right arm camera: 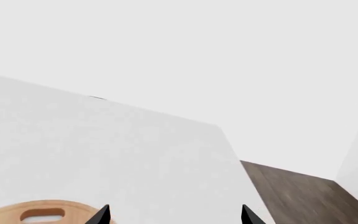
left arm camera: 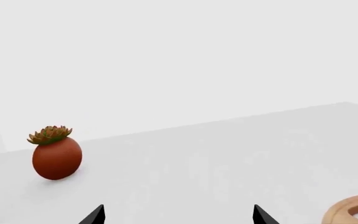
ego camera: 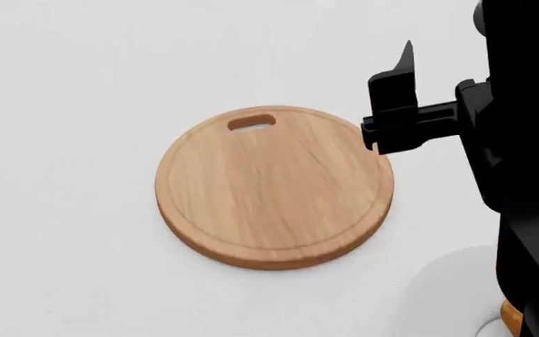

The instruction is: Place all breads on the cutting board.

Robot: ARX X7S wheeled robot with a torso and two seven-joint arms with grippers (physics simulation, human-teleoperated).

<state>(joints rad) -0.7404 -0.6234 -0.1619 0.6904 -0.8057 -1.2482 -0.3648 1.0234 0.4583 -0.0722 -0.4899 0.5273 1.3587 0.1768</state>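
Note:
The round light-wood cutting board [ego camera: 274,186] lies flat on the white table with nothing on it, its handle slot at the far side. My right gripper [ego camera: 403,77] hovers over the board's far right rim, open and holding nothing. In the right wrist view its open gripper [right arm camera: 175,215] shows two black tips wide apart, beside the cutting board's [right arm camera: 42,212] slot end. My left gripper [left arm camera: 179,215] is open too, with the cutting board's [left arm camera: 356,212] handle end off to one side. No bread shows plainly. A golden-brown sliver [ego camera: 507,314] peeks out beside the right arm.
A red-brown pot with a succulent [left arm camera: 56,156] stands on the table in the left wrist view. The right wrist view shows the table's edge and dark wood floor [right arm camera: 303,191] beyond it. The black right arm [ego camera: 522,140] fills the head view's right side.

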